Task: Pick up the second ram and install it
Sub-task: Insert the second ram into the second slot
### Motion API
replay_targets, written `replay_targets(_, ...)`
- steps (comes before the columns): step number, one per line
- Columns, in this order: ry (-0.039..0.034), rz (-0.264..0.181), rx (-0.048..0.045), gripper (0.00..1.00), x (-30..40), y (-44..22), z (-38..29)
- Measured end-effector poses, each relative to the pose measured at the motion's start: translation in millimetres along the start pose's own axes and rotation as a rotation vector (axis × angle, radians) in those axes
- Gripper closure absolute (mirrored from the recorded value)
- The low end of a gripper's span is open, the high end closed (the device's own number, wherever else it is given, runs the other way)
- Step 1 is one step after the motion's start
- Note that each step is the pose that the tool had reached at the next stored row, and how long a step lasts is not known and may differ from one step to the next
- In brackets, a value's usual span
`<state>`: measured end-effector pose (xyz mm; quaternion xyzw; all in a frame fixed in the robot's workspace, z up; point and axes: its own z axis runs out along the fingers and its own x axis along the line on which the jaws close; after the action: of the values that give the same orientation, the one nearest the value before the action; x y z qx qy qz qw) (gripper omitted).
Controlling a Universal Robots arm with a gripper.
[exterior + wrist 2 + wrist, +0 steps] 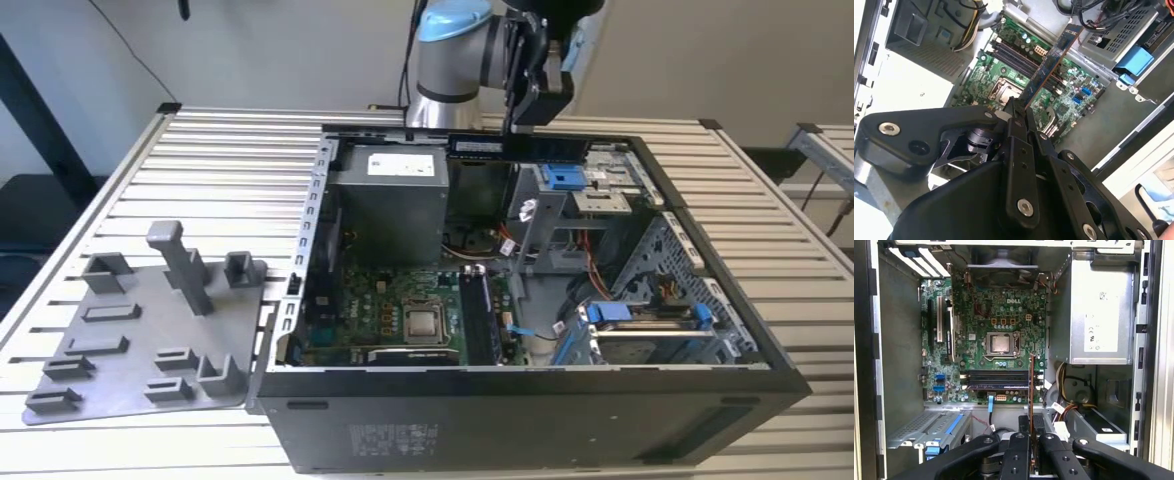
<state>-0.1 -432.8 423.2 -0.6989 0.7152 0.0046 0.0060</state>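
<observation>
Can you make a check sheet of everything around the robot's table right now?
Surface: silver slatted metal table, carrying an open black computer case.
Job's things: long thin dark blue memory board, held in the air over the open case.
Clutter: grey plastic holder tray with upright posts, beside the case on the exterior view's left.
Claw: black claw shut on the memory board.
Cables: yellow, orange and black wires inside the case, near the grey power-supply box.
Surroundings: pale wall behind the table.
</observation>
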Motion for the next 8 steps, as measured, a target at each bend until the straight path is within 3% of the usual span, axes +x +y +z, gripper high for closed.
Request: replay_targets(8,0.0001,0.0,0.0,0.86,-0.1,-0.1,0.0)
